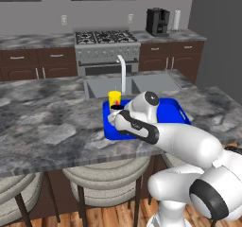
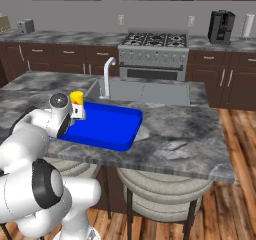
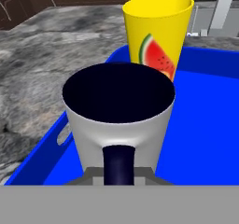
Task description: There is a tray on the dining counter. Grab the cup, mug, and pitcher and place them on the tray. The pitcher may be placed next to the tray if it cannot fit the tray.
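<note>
Your gripper (image 3: 119, 171) is pinched narrow on the mug's handle, and the mug (image 3: 119, 120) hangs over the near-left part of the tray (image 3: 205, 125), just in front of the cup (image 3: 158, 31), which already stands on the tray. Whether the mug's base touches the tray floor, you cannot tell from here.

The main risk is the cup: it sits just beyond the mug, so any push forward as you set down or back out could knock it over. Releasing while the mug is tilted or above the floor could tip it onto the rim.

The tray's left rim is close beside the mug, so there is little room that way. To the right the blue floor is wide and bare. The tray lies on the counter (image 1: 42, 122) near its front edge, with the sink (image 2: 145, 91) behind.
</note>
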{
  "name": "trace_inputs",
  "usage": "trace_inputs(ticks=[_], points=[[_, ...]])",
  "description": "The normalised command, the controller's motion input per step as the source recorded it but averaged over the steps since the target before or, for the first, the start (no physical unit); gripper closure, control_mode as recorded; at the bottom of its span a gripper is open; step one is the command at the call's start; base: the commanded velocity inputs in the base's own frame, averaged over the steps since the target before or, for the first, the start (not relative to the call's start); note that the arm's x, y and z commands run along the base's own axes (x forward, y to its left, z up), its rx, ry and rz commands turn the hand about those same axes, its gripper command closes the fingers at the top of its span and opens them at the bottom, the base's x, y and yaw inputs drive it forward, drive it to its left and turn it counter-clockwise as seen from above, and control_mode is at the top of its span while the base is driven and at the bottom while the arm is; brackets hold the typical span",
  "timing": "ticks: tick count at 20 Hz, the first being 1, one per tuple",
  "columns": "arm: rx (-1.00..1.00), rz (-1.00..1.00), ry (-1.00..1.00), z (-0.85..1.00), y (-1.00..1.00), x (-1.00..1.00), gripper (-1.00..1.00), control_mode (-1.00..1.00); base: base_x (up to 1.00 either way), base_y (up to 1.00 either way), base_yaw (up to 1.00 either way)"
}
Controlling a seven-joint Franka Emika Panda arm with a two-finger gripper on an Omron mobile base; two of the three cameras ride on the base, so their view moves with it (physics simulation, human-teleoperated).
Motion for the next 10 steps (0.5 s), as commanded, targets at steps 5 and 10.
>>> trace_inputs(ticks=[5,10], points=[[0.0,0.0,0.0,0.0,0.0,0.0,-1.0,-1.0,0.0,0.0,0.0],[0.0,0.0,0.0,0.0,0.0,0.0,-1.0,-1.0,0.0,0.0,0.0]])
